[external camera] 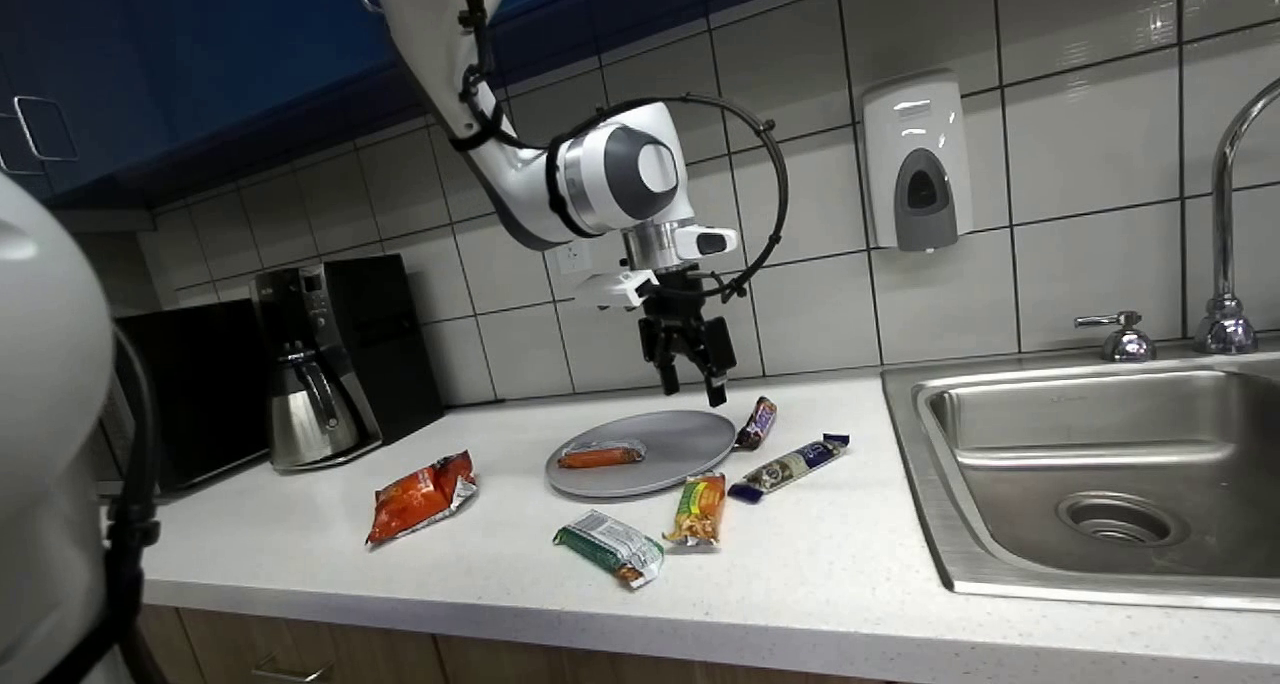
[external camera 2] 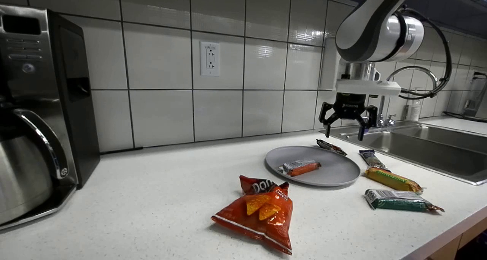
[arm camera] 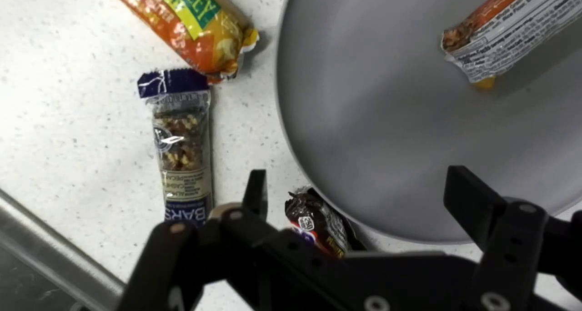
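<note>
My gripper (external camera: 692, 386) hangs open above the counter, with nothing between its fingers; in the wrist view its fingers (arm camera: 256, 193) stand wide apart. Below it lies a brown candy bar (arm camera: 313, 215), close against the rim of a grey plate (arm camera: 363, 97), its lower end hidden by the gripper. On the plate rests an orange-wrapped bar (external camera 2: 304, 168). A clear-wrapped nut bar (arm camera: 182, 142) with navy ends and a yellow-orange granola bar (arm camera: 191, 29) lie beside the plate. In both exterior views a green bar (external camera: 605, 544) and a red chip bag (external camera 2: 262, 214) lie nearer the counter's front.
A steel sink (external camera: 910, 464) with a faucet (external camera: 1222, 214) is set into the counter beside the bars. At the opposite end stands a coffee maker (external camera: 370, 334) with a metal carafe (external camera: 310, 414). Behind runs a tiled wall with a soap dispenser (external camera: 915, 154) and an outlet (external camera 2: 210, 58).
</note>
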{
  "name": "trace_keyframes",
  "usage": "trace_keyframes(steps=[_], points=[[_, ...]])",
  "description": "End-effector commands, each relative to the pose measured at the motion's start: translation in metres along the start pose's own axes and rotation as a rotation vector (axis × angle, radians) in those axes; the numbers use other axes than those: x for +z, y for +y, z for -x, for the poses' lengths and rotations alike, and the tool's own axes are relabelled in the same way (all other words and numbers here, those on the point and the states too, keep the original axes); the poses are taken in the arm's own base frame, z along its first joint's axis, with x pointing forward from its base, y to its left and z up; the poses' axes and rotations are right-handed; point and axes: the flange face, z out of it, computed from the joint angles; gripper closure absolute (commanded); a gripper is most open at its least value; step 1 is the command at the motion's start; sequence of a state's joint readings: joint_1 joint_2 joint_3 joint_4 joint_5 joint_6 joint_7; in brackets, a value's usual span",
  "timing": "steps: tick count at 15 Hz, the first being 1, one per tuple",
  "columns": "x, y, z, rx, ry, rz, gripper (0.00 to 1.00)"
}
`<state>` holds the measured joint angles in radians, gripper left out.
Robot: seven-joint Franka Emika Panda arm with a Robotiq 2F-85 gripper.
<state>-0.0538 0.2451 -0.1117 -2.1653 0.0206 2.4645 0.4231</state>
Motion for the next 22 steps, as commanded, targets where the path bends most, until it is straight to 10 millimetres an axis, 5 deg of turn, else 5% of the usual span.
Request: trace_keyframes(steps=[1,12,22], points=[[-0.002,0.014,-0.027,-0.046,0.002,-0.018,0.00],[0.014,0.051,-0.074,-0.148,0.006,-0.088,0.00],[0.041,0.047,-0.100,-0.115,-0.003,-0.106,0.00]])
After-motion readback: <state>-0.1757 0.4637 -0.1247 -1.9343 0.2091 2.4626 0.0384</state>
